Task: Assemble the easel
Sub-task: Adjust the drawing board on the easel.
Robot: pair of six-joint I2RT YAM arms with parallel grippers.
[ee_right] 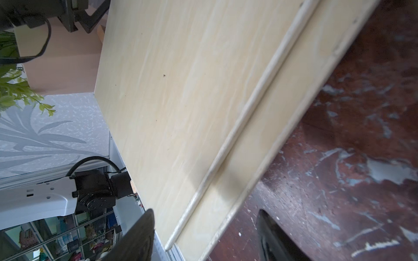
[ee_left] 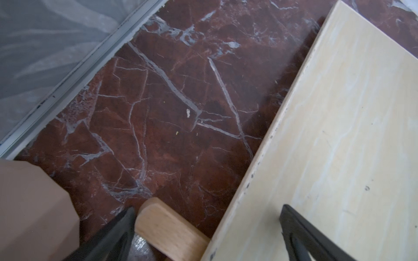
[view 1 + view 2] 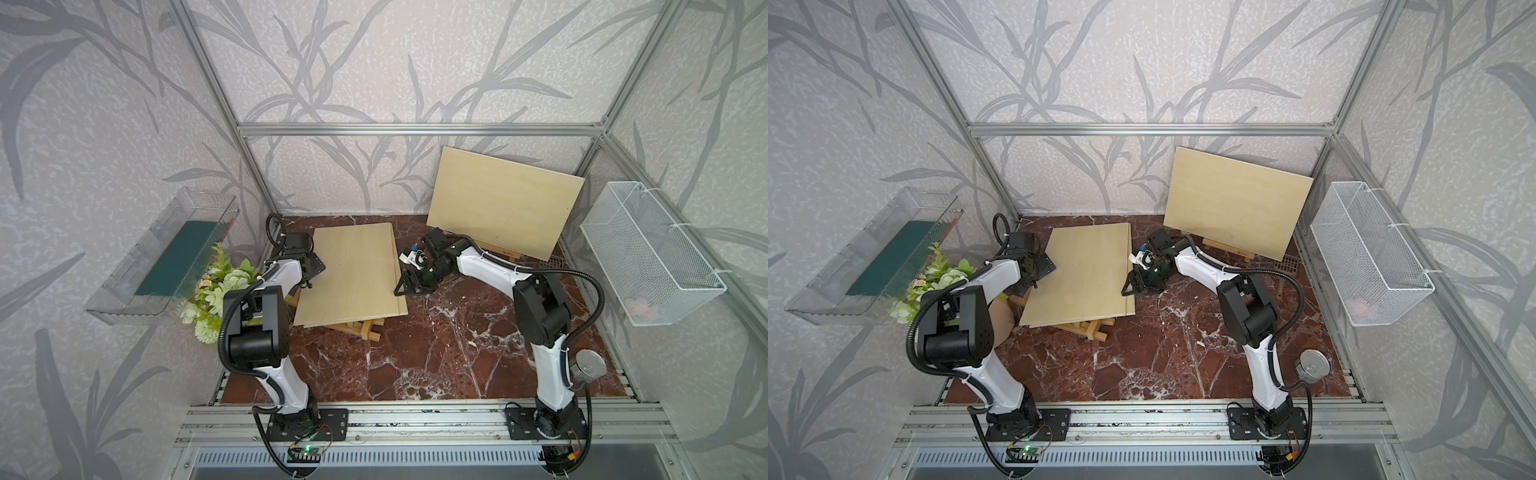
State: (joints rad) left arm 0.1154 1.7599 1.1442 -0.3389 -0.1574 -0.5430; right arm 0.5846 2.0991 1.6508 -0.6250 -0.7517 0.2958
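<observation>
The easel frame (image 3: pixel 365 327) lay flat on the red marble surface (image 3: pixel 436 357), left of centre, only its leg ends showing from under two pale boards stacked on it. The upper board (image 3: pixel 349 274) covered nearly all of the lower board (image 1: pixel 282 126), which showed as a narrow strip along the right edge. In the left wrist view a rounded wooden leg end (image 2: pixel 165 226) stuck out from beneath the boards.

The left gripper (image 3: pixel 314 268) sat at the stack's left edge with its jaws spread wide, the board's edge and that leg end between its fingers (image 2: pixel 113 237), holding nothing. The right gripper (image 3: pixel 401 286) was at the opposite edge, turned sideways and partly spread; the stack's edge lay in the gap between its fingers (image 1: pixel 138 237), with no clamping visible.

Behind the right arm a third board (image 3: pixel 505 199) stood propped on a small easel (image 3: pixel 500 251) at the back wall. Artificial flowers (image 3: pixel 216 286) in a tan pot (image 3: pixel 1003 320) stood by the left arm, a tin can (image 3: pixel 590 363) near the right arm's base. A clear bin (image 3: pixel 162 257) hung on the left wall, a wire basket (image 3: pixel 652 253) on the right.
</observation>
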